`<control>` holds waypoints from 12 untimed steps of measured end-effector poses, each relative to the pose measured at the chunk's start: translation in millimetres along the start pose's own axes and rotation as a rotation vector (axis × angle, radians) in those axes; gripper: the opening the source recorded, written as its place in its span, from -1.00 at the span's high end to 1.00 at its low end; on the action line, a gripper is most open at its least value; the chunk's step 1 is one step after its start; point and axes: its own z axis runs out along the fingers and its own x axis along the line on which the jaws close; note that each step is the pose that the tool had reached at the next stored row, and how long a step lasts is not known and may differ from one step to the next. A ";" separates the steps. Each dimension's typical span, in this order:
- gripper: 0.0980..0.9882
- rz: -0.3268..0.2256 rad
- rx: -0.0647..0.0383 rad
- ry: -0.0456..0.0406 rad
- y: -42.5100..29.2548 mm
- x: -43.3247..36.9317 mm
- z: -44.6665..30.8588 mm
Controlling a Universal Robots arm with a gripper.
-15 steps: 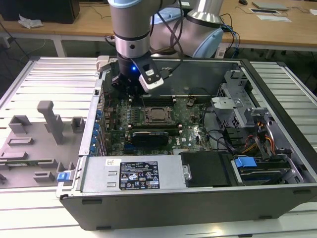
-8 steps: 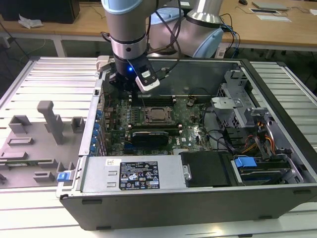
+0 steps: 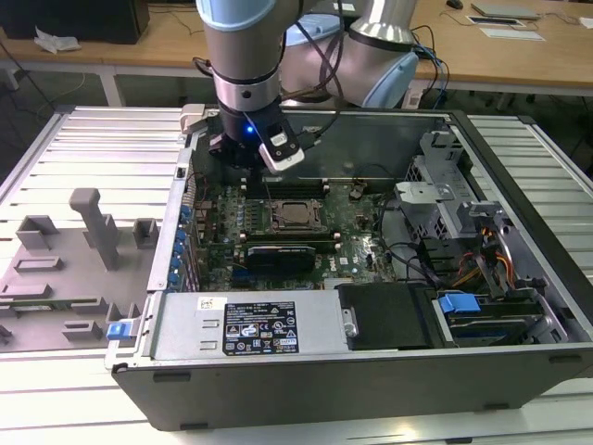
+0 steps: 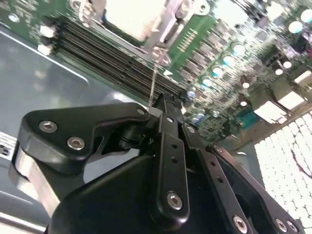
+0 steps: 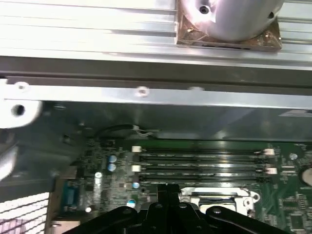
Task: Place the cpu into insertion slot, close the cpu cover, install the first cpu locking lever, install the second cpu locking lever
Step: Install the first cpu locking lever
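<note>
The cpu [image 3: 295,215] lies in the insertion slot in the middle of the green board, its pale metal top [image 4: 129,17] framed by the silvery cpu cover [image 4: 165,33], which lies down over it. My gripper [image 3: 262,171] hangs over the memory slots just behind the socket, at the exterior view's left. In the second wrist view its black fingers [image 4: 168,122] are pressed together, so the gripper [image 4: 163,101] is shut. A thin locking lever rod [image 4: 153,83] rises from the socket's corner right up to the fingertips; I cannot tell whether it is gripped. The socket's edge [image 5: 214,197] sits just beyond the gripper [image 5: 168,195].
Several long black memory slots [image 5: 200,163] run between the socket and the case's back wall [image 5: 146,92]. A black graphics card [image 3: 278,254] lies on the near side of the socket, with the power supply [image 3: 250,324] in front. Drive cages [image 3: 445,199] stand at the right, grey fixtures [image 3: 83,241] outside the case.
</note>
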 end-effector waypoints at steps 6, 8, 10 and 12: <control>0.98 0.000 0.000 0.0000 -1.1 -36.6 1.6; 0.98 0.000 0.000 0.0002 -1.2 -40.1 1.7; 0.98 -0.001 0.002 -0.0038 -1.2 -40.1 1.8; 0.98 -0.007 0.010 -0.0282 -1.2 -40.0 2.1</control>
